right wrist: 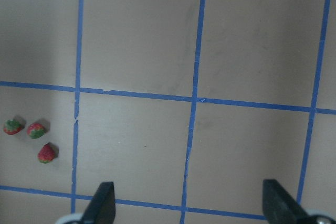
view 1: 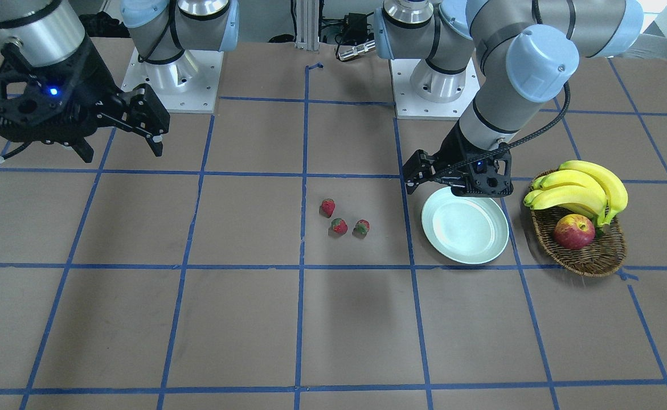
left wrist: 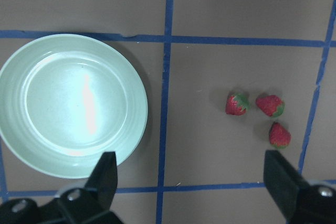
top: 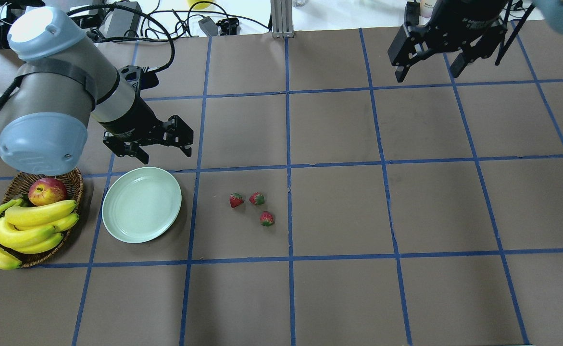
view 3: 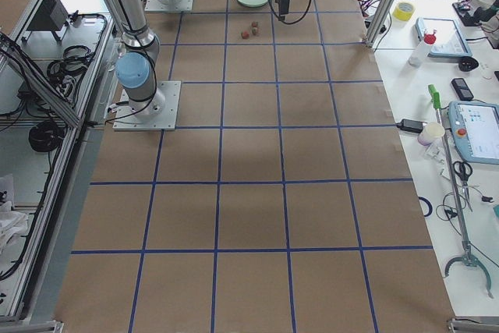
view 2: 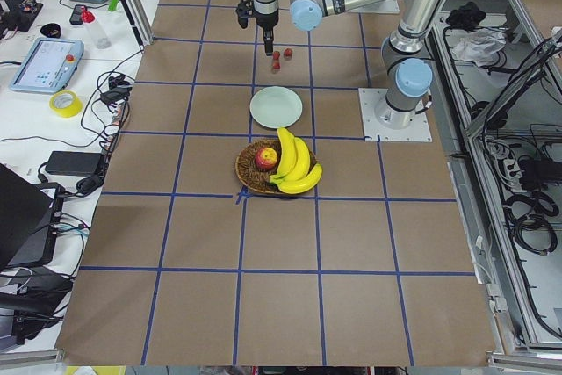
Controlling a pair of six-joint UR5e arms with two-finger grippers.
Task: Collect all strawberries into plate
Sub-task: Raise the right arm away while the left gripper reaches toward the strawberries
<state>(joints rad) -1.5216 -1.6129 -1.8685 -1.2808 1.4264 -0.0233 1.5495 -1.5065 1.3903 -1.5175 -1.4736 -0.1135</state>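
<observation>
Three small red strawberries [top: 236,200] [top: 256,198] [top: 267,218] lie close together on the brown table, just left of centre in the overhead view. They also show in the front view [view 1: 339,226] and the left wrist view [left wrist: 270,105]. The pale mint-green plate [top: 142,204] lies to their left, with nothing on it. My left gripper [top: 165,153] is open and holds nothing, and it hovers above the plate's far edge. My right gripper [top: 428,72] is open and holds nothing, high over the far right of the table. Its wrist view shows the strawberries [right wrist: 36,130] at the left edge.
A brown wicker basket [top: 72,185] with bananas [top: 26,226] and a red-yellow apple [top: 47,191] stands just left of the plate, under my left arm's elbow. Blue tape lines grid the table.
</observation>
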